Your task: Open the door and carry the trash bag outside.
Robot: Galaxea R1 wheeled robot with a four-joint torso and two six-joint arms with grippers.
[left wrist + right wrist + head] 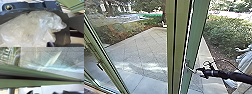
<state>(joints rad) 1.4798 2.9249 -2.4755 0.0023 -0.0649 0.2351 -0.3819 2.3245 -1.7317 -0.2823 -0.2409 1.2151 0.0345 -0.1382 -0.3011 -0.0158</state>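
Black right hand (pixel 202 71) near the green metal door frame (pixel 194 42) — grip unclear; crumpled, translucent plastic bag (pixel 28 27) at left hand (pixel 50 44) — grip unclear.

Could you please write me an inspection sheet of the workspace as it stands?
Surface: pale paving with diagonal joints and a bright sunlit patch.
Job's things: green-framed door with a handle; crumpled clear plastic against dark sheeting, apparently the trash bag.
Clutter: pale object beside the paving, unclear what.
Grippers: right tool at the handle, grip unclear; left tool's hold on the bag cannot be told.
Cables: thin dark one arching above the right arm.
Surroundings: shrubs beyond the paving.
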